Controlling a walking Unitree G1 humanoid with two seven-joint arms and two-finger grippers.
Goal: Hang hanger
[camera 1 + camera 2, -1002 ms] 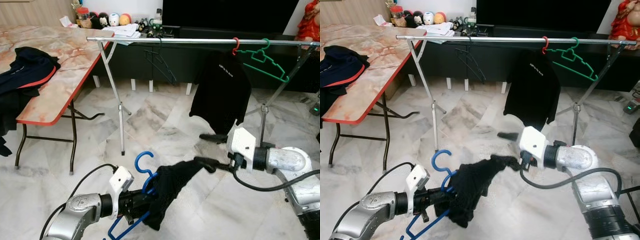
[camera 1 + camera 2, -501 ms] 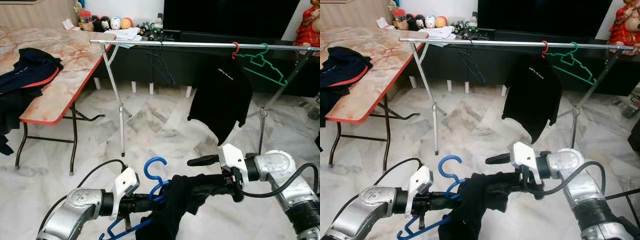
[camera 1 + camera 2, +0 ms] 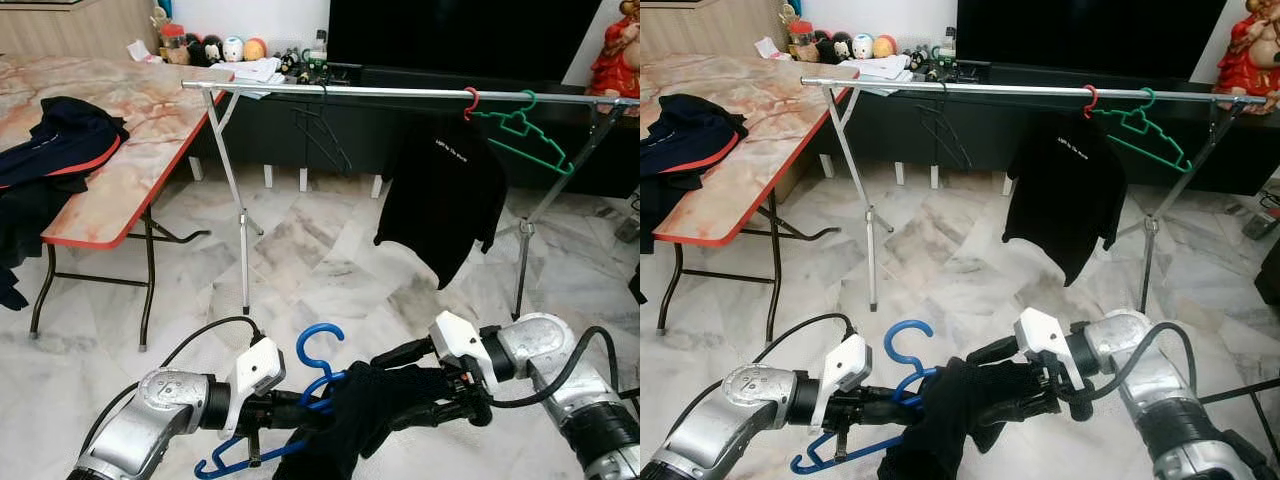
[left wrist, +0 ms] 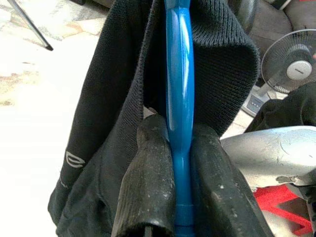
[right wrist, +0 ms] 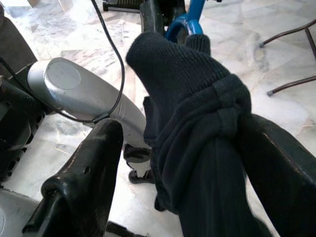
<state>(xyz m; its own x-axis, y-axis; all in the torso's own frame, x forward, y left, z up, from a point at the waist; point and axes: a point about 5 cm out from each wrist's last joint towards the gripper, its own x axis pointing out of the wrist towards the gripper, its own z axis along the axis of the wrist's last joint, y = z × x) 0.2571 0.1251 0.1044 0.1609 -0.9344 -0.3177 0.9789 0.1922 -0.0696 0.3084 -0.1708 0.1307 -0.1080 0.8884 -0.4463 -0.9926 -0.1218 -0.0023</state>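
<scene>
Blue plastic hanger (image 3: 300, 395) sits low in the frame, centre bottom, with a dark knit garment (image 3: 370, 415) bunched over it. Left hand (image 3: 290, 412) is pressed together on the hanger's shaft, hook curling up and toward frame centre. Right hand (image 3: 440, 395) reaches in from lower right; its fingers stand spread on either side of a fold of the garment.

Key relation: the metal rail (image 3: 400, 92) runs across the upper frame, well above and beyond both hands. Hanger's long axis lies roughly left-right, near level. Free rail lies left of the black shirt (image 3: 445, 190); left arm carries the hanger, so it likely does the lifting.

Left wrist view shows the fingers (image 4: 148, 182) clamped flat against the blue shaft, which the head views hide behind cloth. Right wrist view shows the cloth between the open fingers, apparently not squeezed.
</scene>
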